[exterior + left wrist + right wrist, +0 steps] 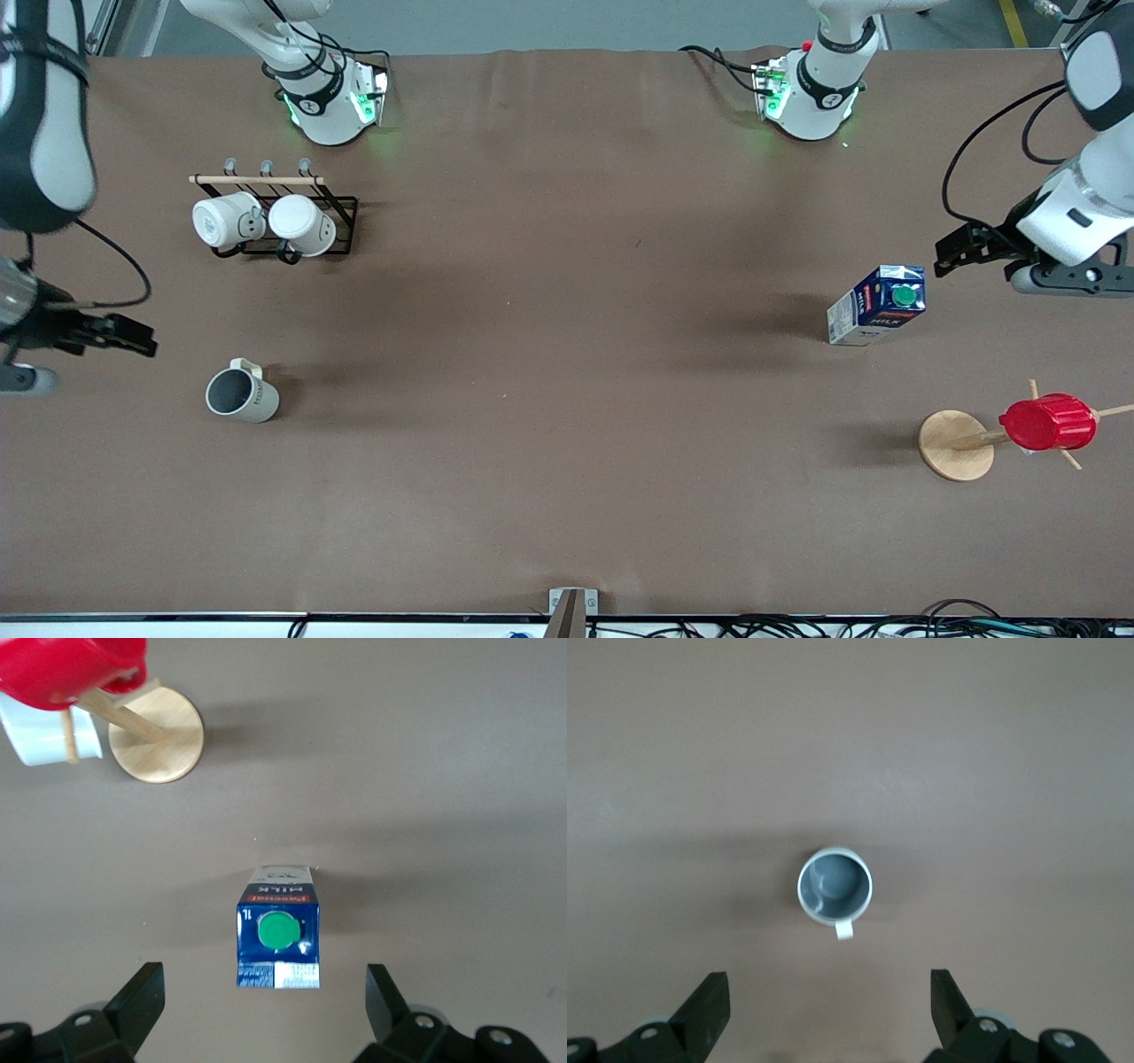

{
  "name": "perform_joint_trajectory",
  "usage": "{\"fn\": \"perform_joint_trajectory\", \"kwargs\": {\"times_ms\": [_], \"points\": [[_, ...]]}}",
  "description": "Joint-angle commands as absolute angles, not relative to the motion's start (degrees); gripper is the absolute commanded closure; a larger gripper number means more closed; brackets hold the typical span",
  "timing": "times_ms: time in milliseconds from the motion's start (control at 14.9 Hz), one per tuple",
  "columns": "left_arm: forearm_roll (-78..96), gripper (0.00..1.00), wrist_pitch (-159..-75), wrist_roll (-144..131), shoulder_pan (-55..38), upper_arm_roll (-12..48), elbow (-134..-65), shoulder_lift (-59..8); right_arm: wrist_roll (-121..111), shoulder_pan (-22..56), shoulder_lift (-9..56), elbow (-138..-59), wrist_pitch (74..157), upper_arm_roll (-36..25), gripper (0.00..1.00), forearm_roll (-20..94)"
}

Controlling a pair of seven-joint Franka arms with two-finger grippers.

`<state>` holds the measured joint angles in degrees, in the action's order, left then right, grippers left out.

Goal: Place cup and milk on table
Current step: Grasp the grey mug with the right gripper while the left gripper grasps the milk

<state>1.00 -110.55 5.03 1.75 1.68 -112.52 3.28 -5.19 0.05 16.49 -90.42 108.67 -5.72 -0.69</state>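
Counts: 1 cup point(242, 394), 1 milk point(877, 305), 2 white mugs point(264, 222) on 1 black wire rack point(341, 226) w/ a wooden bar, 1 red ribbed cup point(1047, 423) on 1 wooden peg stand point(955, 445), all on 1 brown desk point(567, 354). Taking the front view from its 9 o'clock edge across to 3 o'clock: the right tool point(133, 337) is up in the air over the desk at the right arm's end, wrist bent so it points down; the right wrist view shows its fingers point(709, 1005) spread wide w/ nothing between them, and the cup point(834, 886) upright below, grey inside showing, handle toward the camera-side of that shot. The cup stands on the desk nearer the front camera than the rack, roughly at the rack's 6 o'clock, well apart from it. Mid-desk is bare brown sheet. Toward the left arm's end the milk stands upright on the desk, green cap up, w/ the peg stand nearer the front camera at about its 5 o'clock, apart from it. The left tool point(961, 248) hangs over the desk just at the milk's 2 o'clock, forearm angled down; left wrist view shows fingers point(142, 1001) spread, the milk point(278, 937) below between them, not touched.
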Motion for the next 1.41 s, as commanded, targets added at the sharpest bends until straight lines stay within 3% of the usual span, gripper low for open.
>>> {"fn": "perform_joint_trajectory", "kwargs": {"times_ms": [0,402,737,1072,1206,1340], "points": [[1.0,0.00,-116.4,5.7,1.8,1.8,-119.0,4.7,-7.6,-0.3,17.7,-95.9,116.5,-5.7,0.00,-0.3],[1.8,0.00,-127.5,4.6,3.6,1.8,-127.1,3.6,-11.6,-3.0,22.9,-98.7,124.4,-5.7,0.00,-0.8],[4.1,0.00,-130.1,3.5,3.5,2.0,-127.4,0.7,-11.5,-2.6,24.3,-109.5,141.0,-5.6,0.00,-0.7],[4.2,0.00,-131.4,3.0,3.4,2.0,-127.6,-1.8,-11.5,-2.5,26.7,-110.3,142.6,-5.6,0.00,-0.6],[4.2,0.00,-132.1,3.0,3.4,2.0,-127.9,-2.2,-11.4,-2.7,28.1,-110.3,144.5,-5.6,0.07,-0.4],[4.2,0.00,-132.1,2.9,3.4,2.1,-127.9,-2.3,-11.2,-2.7,28.6,-110.3,144.8,-5.6,0.21,-0.2]]}}
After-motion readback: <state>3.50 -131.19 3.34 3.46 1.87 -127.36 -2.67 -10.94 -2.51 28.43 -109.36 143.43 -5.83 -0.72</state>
